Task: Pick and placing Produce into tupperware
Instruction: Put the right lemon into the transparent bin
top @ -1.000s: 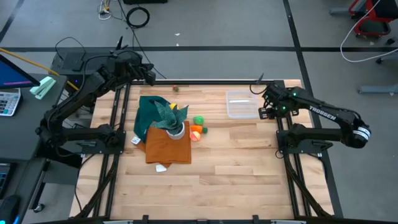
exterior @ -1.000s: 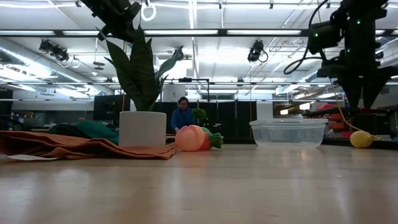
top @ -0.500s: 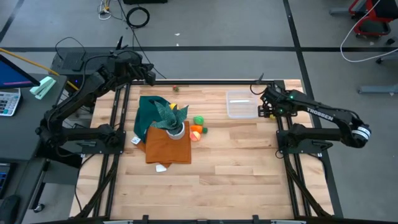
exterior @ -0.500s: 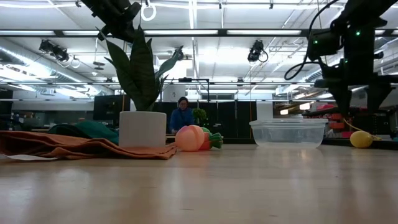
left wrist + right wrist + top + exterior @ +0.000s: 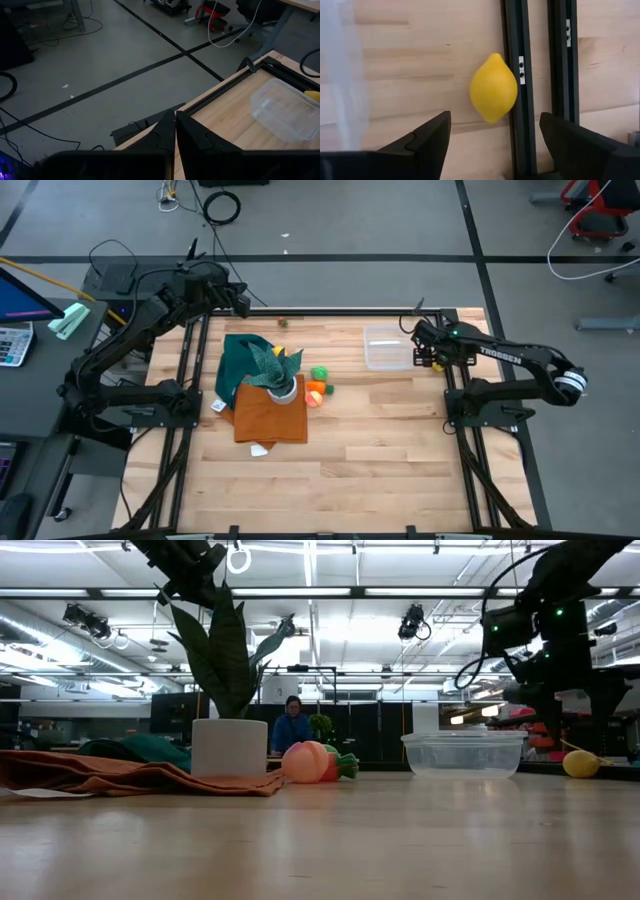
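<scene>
Wooden table point(image 5: 380, 440), workshop floor around it. Clear tupperware point(image 5: 388, 347) near the far edge, empty. Right gripper point(image 5: 492, 137) just beside the tupperware, fingers wide apart over a yellow lemon point(image 5: 493, 88) against the black rail point(image 5: 514, 75). Other produce point(image 5: 317, 382) beside the white plant pot point(image 5: 229, 747). Left gripper point(image 5: 175, 131) well away from the tupperware, off the far corner, fingers pressed together.

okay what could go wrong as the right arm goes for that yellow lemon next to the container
1. The yellow toy lemon lies against a black metal rail; one finger of the open right tool may strike the rail instead of sliding beside the fruit.
2. The rounded lemon could roll away if nudged.
3. The clear plastic rectangular container sits close and might get bumped.
</scene>
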`<state>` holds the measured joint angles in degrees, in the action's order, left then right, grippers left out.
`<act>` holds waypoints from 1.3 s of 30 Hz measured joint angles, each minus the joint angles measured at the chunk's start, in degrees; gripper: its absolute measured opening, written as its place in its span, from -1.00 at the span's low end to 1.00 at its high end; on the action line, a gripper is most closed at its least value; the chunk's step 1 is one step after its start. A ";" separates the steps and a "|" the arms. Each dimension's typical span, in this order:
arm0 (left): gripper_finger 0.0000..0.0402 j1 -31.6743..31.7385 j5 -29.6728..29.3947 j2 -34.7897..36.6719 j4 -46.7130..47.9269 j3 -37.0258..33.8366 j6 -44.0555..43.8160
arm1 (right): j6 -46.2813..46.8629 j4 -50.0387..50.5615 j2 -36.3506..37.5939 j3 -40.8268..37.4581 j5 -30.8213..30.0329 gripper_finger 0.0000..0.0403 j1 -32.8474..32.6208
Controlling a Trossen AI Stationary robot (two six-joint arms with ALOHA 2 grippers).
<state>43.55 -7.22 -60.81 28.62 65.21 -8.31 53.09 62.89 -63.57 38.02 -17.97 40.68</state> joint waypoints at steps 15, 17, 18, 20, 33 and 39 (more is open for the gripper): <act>-0.92 0.00 0.00 0.02 2.77 -0.01 -0.01 | -3.30 -4.26 -3.87 0.02 0.59 0.35 7.93; -0.92 0.00 0.00 0.02 2.86 -0.02 -0.01 | -3.64 -4.44 -3.89 -0.18 1.51 0.35 9.11; -0.92 0.00 0.00 0.02 2.86 -0.02 -0.01 | -3.67 -4.75 -3.88 -0.68 2.23 0.35 9.74; -0.90 0.00 0.00 0.02 2.86 -0.02 -0.01 | -3.68 -5.18 -3.89 -2.23 4.13 0.35 10.81; -0.89 -0.02 0.00 0.02 2.91 -0.02 -0.01 | -3.63 -11.87 -3.80 -5.81 5.19 0.33 11.35; -0.91 -0.02 0.00 0.02 2.91 -0.02 -0.01 | -4.14 -13.08 -4.14 -5.81 4.95 0.30 12.42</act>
<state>43.53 -7.22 -60.80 31.53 65.19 -8.32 48.96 49.81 -67.71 32.21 -13.02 53.10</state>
